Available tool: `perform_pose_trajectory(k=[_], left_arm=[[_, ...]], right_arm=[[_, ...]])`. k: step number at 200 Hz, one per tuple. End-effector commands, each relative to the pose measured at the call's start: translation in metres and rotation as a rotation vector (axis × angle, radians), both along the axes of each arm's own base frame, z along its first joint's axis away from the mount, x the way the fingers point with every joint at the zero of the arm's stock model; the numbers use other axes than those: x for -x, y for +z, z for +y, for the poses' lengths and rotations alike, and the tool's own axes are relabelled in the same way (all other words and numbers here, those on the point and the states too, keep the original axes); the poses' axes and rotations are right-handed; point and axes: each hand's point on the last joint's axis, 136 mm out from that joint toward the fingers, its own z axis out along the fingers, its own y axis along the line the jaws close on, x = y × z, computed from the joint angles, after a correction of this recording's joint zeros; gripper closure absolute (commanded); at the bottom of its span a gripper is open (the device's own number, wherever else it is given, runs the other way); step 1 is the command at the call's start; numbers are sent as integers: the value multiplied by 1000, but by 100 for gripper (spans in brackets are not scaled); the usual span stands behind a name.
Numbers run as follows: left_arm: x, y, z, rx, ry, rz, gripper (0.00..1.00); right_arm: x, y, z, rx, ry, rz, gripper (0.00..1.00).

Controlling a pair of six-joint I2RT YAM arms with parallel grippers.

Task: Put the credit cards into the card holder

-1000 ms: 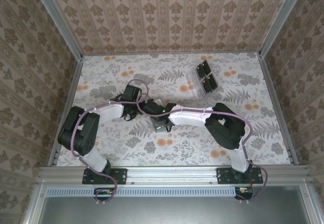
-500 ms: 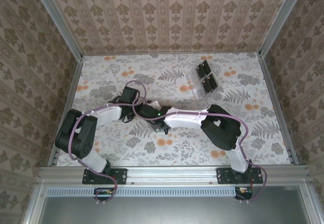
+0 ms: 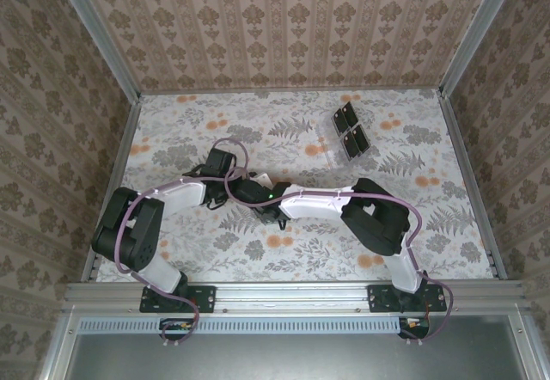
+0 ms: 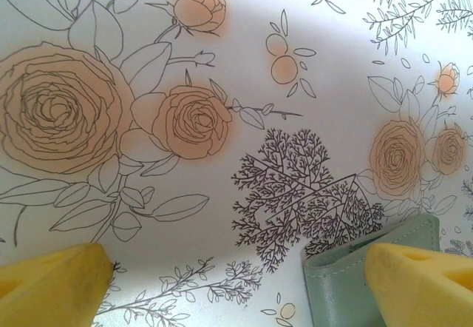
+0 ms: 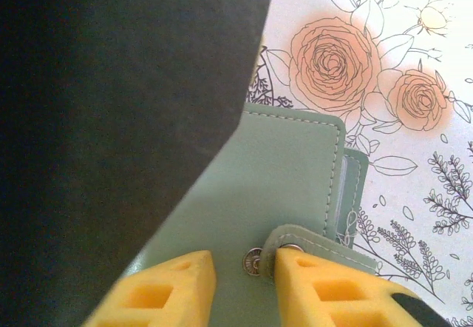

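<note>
Left hand (image 3: 225, 165) and right hand (image 3: 259, 199) are seen from above crowded together at the middle of the bench (image 3: 412, 225), presumably so that one can steady what the other works. A clear rack (image 3: 350, 132) stands well apart at the back.

From the left wrist, that hand is shown spread wide and empty. A corner of the green card holder (image 4: 353, 286) lies flat on the bench, touching one finger (image 4: 421, 279).

From the right wrist more is given. The strap (image 5: 318, 244) lies just beside its snap, apparently unfastened, and the right hand is parted narrowly astride the snap, pinching nothing. A pale edge (image 5: 347, 186) peeks from the holder's side; whether it is a card cannot be told.
</note>
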Motion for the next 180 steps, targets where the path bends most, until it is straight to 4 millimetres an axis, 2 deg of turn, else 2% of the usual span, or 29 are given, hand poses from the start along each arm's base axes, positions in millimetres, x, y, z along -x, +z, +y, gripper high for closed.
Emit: perform_pose_trajectory(k=[1, 35, 107, 149, 180], left_arm=[[33, -27, 37, -118, 90, 156, 0], [31, -27, 37, -121, 87, 153, 0], [30, -27, 36, -125, 78, 149, 0], [27, -26, 34, -127, 65, 147, 0], [26, -22, 33, -123, 60, 142, 0]], right_arm=[[74, -63, -37, 182, 98, 322, 63], [71, -48, -31, 155, 108, 304, 56], [62, -25, -17, 111, 126, 271, 55], [46, 16, -9, 31, 116, 200, 51], [34, 44, -13, -22, 98, 162, 51]])
